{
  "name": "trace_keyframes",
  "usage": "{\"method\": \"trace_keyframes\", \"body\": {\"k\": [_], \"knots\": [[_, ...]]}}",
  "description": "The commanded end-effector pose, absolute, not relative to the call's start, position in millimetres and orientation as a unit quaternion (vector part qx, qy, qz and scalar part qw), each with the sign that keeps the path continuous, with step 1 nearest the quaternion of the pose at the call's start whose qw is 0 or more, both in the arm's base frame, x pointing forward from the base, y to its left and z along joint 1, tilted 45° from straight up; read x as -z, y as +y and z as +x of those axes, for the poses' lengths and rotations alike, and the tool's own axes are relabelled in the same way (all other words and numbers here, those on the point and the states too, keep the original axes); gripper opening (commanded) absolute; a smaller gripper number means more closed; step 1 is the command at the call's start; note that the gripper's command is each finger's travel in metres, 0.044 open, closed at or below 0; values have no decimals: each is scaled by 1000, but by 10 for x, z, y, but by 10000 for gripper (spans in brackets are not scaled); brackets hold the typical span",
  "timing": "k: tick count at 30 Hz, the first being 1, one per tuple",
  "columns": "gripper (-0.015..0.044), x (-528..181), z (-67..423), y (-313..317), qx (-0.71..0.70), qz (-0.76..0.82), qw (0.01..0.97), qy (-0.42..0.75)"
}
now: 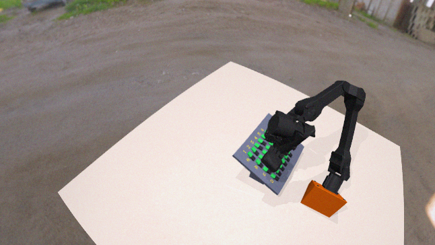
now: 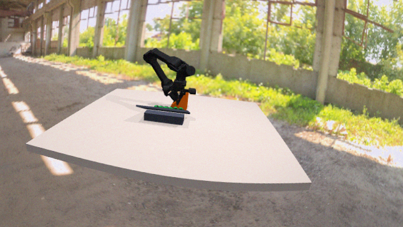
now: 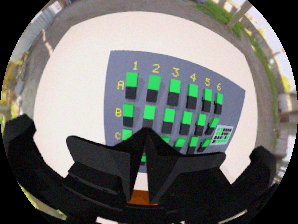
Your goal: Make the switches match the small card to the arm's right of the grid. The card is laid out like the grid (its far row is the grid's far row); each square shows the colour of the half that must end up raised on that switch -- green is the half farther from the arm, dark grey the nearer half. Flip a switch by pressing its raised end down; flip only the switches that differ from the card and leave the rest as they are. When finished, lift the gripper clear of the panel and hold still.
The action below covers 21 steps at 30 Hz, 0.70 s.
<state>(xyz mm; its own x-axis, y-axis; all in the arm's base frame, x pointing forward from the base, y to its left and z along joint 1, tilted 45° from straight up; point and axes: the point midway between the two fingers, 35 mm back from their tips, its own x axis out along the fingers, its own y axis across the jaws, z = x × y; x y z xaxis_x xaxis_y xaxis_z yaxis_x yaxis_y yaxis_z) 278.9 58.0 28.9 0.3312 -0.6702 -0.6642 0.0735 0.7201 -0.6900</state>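
Wrist view: shut gripper (image 3: pixel 141 163) poised over the switch panel (image 3: pixel 119 70).
Its fingers are pressed together, gripping nothing, above the near row; the small card (image 3: pixel 222 135) sits at the grid's right.

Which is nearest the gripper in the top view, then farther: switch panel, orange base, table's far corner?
1. Switch panel: directly beneath the shut gripper.
2. Orange base: off to the image right, at the arm's foot.
3. Table's far corner: well up the image, beyond the panel.
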Motion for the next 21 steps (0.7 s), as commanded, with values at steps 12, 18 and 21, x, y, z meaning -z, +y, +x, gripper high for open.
{"method": "trace_keyframes", "body": {"k": [12,18,21], "knots": [[0,-204,2819,483,244,-287,763,525],[0,-204,2819,483,244,-287,763,525],[0,-204,2819,483,244,-287,763,525]]}}
